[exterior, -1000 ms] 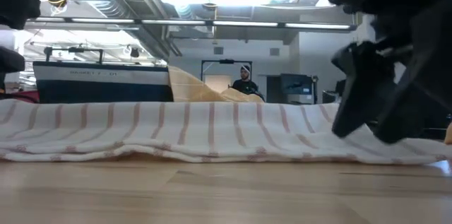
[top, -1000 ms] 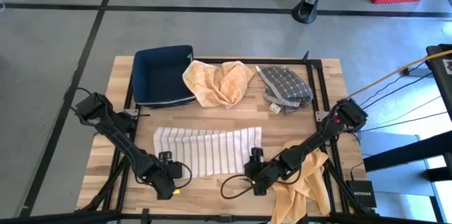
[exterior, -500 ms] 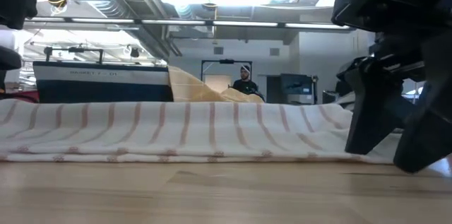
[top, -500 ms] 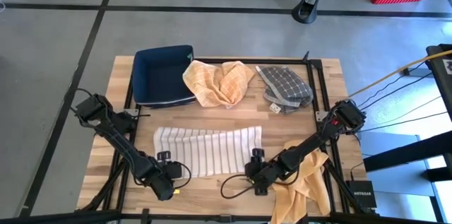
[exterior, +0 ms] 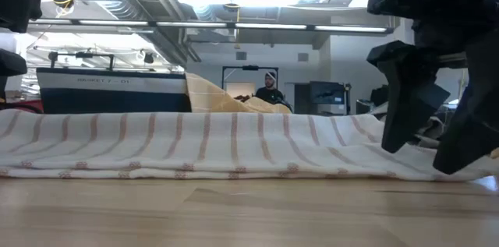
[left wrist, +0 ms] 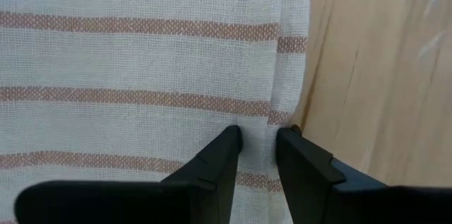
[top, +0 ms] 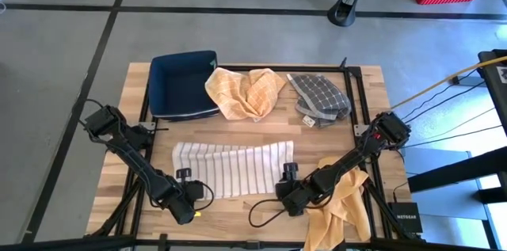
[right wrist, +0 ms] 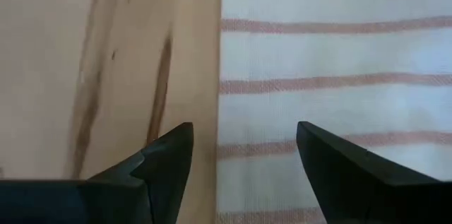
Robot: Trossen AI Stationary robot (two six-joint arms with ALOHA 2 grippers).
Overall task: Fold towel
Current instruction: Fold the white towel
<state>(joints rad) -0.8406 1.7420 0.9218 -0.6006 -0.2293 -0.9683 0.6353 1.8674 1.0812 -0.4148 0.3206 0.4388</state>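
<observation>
A white towel with thin reddish stripes lies spread flat on the wooden table. My left gripper points down at the towel's near edge, close to its near left corner, and is still part open over the cloth. My right gripper stands open above the near edge at the near right corner. One of its fingers is over bare wood and the other over the towel, and neither touches anything. In the low view the right gripper hangs just above the cloth. My left gripper's fingertips stand apart over the towel's near hem, not yet pinching it. The fingers come from above, pointing steeply down. The rest of the towel lies flat and slack on the table.
At the back stand a navy basket, a crumpled orange checked cloth and a grey checked cloth. A yellow cloth lies under my right arm at the near right. A person stands far back in the room.
My right gripper has tipped so that its fingers stand more upright over the towel's near right corner, dipping and then rising a little. The slight buckle along the towel's near edge has settled flat.
</observation>
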